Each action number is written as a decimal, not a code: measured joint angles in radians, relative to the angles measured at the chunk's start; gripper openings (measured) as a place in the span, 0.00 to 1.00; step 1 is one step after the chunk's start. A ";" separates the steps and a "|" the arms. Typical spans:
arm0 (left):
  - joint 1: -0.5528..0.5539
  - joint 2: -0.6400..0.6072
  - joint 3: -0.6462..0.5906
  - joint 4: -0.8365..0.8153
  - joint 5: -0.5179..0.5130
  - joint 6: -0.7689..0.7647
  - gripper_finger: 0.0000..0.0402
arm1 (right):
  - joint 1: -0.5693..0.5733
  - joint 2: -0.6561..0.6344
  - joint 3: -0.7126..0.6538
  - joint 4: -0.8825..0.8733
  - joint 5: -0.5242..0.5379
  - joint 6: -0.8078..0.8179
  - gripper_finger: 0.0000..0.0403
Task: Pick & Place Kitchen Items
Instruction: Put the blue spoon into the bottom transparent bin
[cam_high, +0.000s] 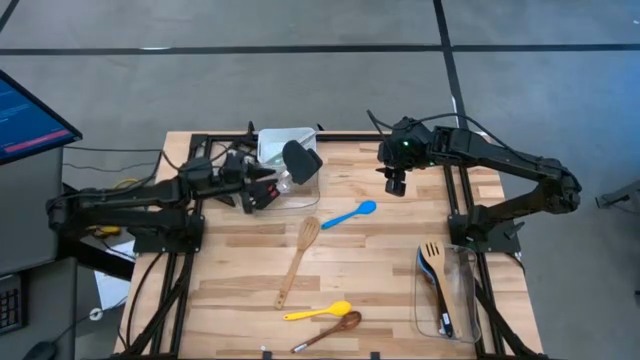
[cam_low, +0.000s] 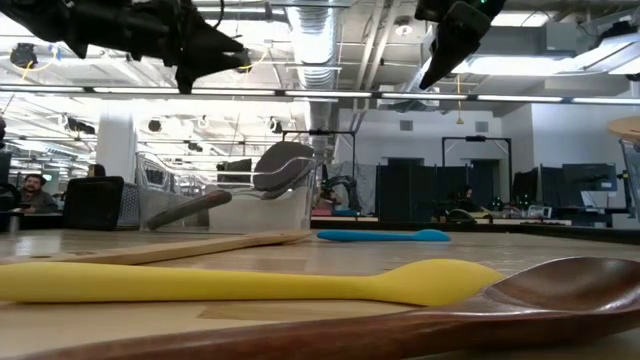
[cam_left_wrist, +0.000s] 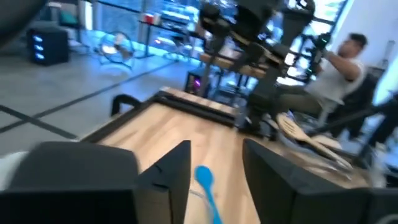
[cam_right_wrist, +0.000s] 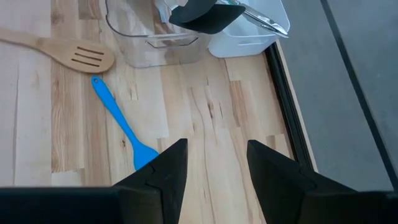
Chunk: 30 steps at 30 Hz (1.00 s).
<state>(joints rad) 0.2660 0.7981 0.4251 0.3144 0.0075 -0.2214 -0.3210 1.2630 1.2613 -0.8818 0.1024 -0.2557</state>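
My left gripper (cam_high: 268, 192) hovers open above the table's far left, beside a clear tub (cam_high: 283, 182). A black spatula (cam_high: 301, 160) stands in that tub, its head sticking out over the rim. My right gripper (cam_high: 395, 186) hangs open above the far middle, pointing down at bare wood. Between the two a blue spoon (cam_high: 350, 214) lies flat; its bowl end shows beside my right fingers (cam_right_wrist: 144, 155). A wooden slotted turner (cam_high: 298, 258) lies mid-table. Toward the near edge lie a yellow spoon (cam_high: 318, 312) and a dark wooden spoon (cam_high: 330, 330).
A white tub (cam_high: 282, 140) stands behind the clear one at the far edge. At the near right a second clear tub (cam_high: 458, 318) holds several utensils, a wooden forked one (cam_high: 432, 250) among them. A monitor (cam_high: 25, 115) stands off the table's left. A person (cam_left_wrist: 339, 68) sits beyond the table.
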 joint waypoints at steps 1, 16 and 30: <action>-0.019 0.007 0.000 -0.001 0.000 0.000 0.30 | 0.000 0.000 0.000 0.000 0.000 0.012 0.39; -0.260 0.195 0.000 0.068 -0.138 0.000 0.15 | 0.001 0.000 0.000 0.061 -0.081 0.048 0.39; -0.365 0.413 0.043 0.287 -0.254 -0.001 0.01 | 0.036 0.001 0.000 0.023 -0.083 0.016 0.34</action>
<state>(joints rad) -0.0986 1.2108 0.4680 0.6018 -0.2463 -0.2222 -0.2846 1.2640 1.2613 -0.8592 0.0193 -0.2401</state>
